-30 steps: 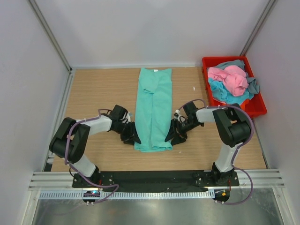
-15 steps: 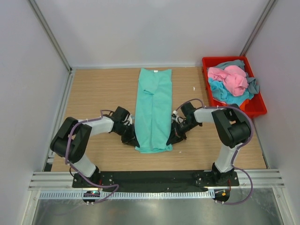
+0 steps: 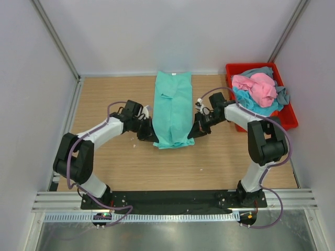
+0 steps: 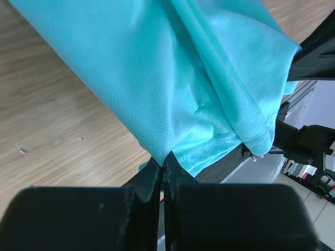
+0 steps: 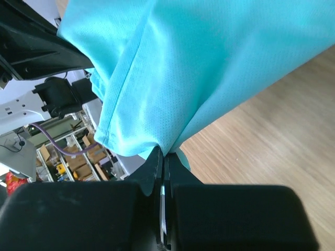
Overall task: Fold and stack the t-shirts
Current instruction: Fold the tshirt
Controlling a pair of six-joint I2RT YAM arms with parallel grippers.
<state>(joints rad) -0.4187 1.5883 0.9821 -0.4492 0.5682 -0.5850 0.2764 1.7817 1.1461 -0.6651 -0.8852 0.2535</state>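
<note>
A teal-green t-shirt (image 3: 172, 107), folded into a long narrow strip, runs from the back of the table toward the front. Its near end is lifted off the wood. My left gripper (image 3: 151, 137) is shut on the near left corner of that shirt (image 4: 172, 78), the cloth pinched between the black fingertips. At the near right corner my right gripper (image 3: 196, 132) is shut on the same shirt (image 5: 209, 63), which is pinched between its fingertips. Pink, turquoise-blue and grey-blue t-shirts (image 3: 257, 90) lie heaped in the bin at the right.
A red plastic bin (image 3: 289, 121) stands at the back right corner against the wall. The wooden table top (image 3: 104, 104) is bounded by white walls on three sides. A black rail with the arm bases (image 3: 172, 200) runs along the near edge.
Both grippers closed on the shirt's near corners, then lifted them and carried them toward the back. The shirt's near hem is now further from the arm bases.
</note>
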